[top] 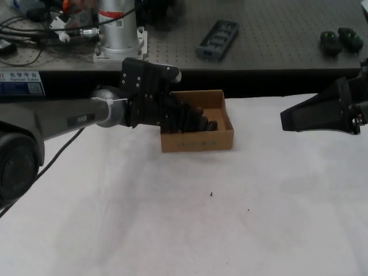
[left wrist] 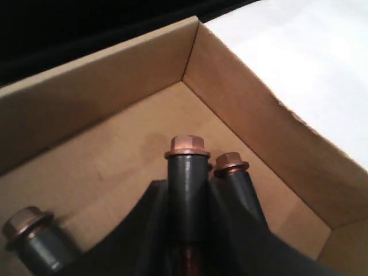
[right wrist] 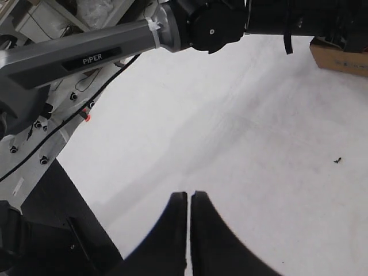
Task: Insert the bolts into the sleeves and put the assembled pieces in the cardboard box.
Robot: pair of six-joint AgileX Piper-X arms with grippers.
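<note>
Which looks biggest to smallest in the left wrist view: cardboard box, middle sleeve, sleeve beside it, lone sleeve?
1. cardboard box
2. middle sleeve, maybe just nearer
3. sleeve beside it and lone sleeve: alike

Matt brown cardboard box (left wrist: 241,109), coppery metal bolts (left wrist: 187,146), smooth dark grey sleeves (left wrist: 187,190), matt white cloth (top: 172,230)

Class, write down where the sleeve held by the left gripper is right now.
In the left wrist view, the sleeve sits clamped in the left gripper, inside the cardboard box, with another bolted sleeve close beside it.
</note>
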